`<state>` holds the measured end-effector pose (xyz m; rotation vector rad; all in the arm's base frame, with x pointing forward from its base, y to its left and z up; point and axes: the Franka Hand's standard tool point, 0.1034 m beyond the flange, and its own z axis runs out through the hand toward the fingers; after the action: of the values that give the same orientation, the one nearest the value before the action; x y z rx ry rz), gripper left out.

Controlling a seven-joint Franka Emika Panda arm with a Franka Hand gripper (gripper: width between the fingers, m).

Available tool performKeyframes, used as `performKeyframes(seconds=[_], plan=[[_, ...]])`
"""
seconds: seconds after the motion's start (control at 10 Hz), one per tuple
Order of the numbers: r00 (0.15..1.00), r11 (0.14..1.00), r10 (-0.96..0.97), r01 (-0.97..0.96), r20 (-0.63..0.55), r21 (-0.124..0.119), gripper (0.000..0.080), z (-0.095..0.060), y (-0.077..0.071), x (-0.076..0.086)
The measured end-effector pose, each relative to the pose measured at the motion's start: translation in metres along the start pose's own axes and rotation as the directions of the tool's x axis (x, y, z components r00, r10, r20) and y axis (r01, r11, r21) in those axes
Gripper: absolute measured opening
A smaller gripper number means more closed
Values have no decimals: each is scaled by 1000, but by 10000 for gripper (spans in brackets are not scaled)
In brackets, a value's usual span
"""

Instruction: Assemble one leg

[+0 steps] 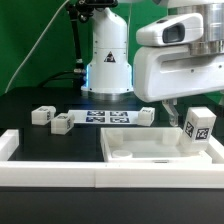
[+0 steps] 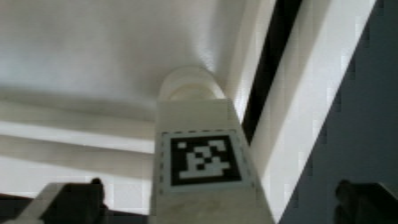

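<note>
A white leg point(image 1: 199, 125) with a black-and-white tag stands upright at the near corner of the large white tray-like piece point(image 1: 118, 150), on the exterior view's right. My gripper point(image 1: 188, 112) hangs over it, open. In the wrist view the leg point(image 2: 208, 150) rises between my two dark fingers point(image 2: 71, 203), with a gap on each side. The tray's floor and rim point(image 2: 311, 90) lie beyond it. Where the leg's lower end meets the tray is hidden.
Three more legs lie on the black table: two point(image 1: 41, 115) point(image 1: 62, 124) on the exterior view's left, one point(image 1: 146, 116) near the middle. The marker board point(image 1: 105, 118) lies between them. The arm's base point(image 1: 108, 65) stands behind. A white wall point(image 1: 50, 178) borders the front.
</note>
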<state>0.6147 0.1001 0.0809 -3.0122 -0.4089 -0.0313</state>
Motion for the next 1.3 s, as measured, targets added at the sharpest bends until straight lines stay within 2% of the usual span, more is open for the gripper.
performKeyframes(seconds=[0.1, 0.5, 0.7, 0.8, 0.9, 1.2, 1.3], plan=[[1000, 1000, 7, -7, -1, -3, 649, -2, 4, 2], [1000, 1000, 6, -6, -13, -4, 649, -4, 3, 7], [1000, 1000, 7, -7, -13, -4, 381, -4, 3, 7], [1000, 1000, 7, -7, -13, -4, 381, -4, 3, 7], [1000, 1000, 7, -7, -13, -4, 291, -4, 3, 7], [999, 1000, 31, -31, -18, -3, 291, -4, 4, 7], [994, 996, 86, -86, -70, -1, 291, -5, 5, 7]])
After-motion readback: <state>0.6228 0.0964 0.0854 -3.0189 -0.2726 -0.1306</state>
